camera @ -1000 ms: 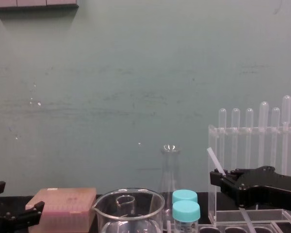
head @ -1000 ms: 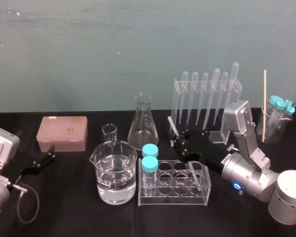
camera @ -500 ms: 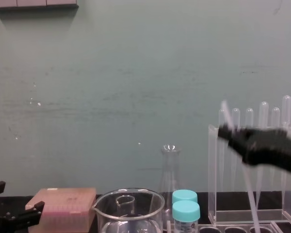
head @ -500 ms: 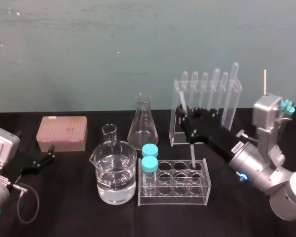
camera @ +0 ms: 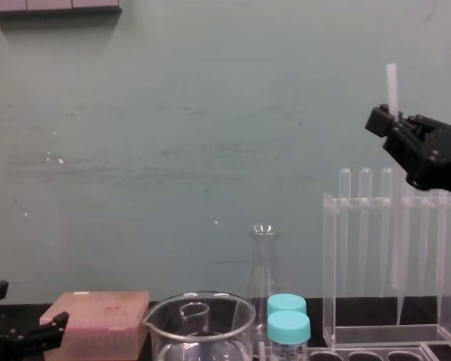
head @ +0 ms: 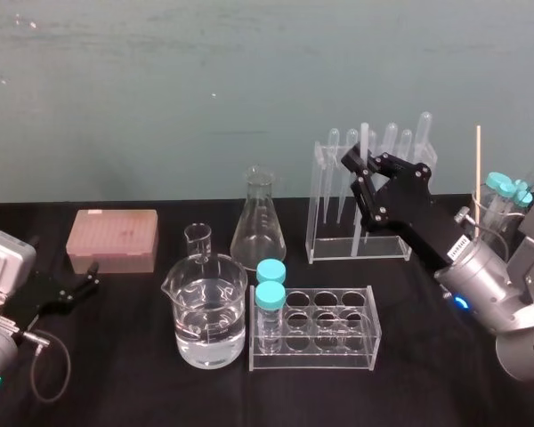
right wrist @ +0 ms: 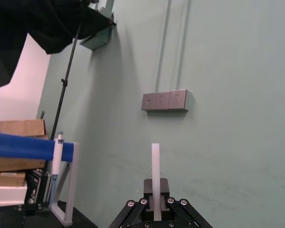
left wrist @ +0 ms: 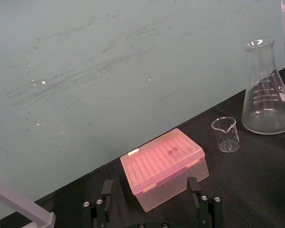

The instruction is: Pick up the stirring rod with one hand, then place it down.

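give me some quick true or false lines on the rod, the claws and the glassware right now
1. The right claw holds the stirring rod roughly upright. True.
2. Two blue-capped vials stand in the tube rack. True.
3. The stirring rod stands in the tube rack. False: it is gripped in the right claw, up by the pipette rack.
4. The left claw is clamped on the pink box. False: it is open and apart from the box, at the table's left.
5. The large beaker holds clear liquid. True.
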Motion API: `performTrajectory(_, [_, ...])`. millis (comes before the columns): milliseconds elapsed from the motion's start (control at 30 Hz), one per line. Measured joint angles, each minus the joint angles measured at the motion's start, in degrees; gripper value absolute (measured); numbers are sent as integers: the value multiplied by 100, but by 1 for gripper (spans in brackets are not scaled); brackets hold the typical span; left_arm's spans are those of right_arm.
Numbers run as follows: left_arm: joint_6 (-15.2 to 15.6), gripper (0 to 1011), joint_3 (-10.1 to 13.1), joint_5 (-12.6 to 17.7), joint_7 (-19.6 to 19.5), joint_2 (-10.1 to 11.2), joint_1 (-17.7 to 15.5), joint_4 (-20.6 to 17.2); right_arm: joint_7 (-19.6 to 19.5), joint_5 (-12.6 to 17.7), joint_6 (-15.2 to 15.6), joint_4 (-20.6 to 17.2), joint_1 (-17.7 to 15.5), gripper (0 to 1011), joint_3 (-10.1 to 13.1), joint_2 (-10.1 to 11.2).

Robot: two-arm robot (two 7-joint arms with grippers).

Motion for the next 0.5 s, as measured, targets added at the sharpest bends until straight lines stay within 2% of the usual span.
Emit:
performTrajectory(200, [0,1000,0,0,0,0,0,0,-13,-56,77,214,-95,70,85,4])
performTrajectory(500, [0,1000,0,0,0,0,0,0,-7,-54,66,189,-85,70,78,2])
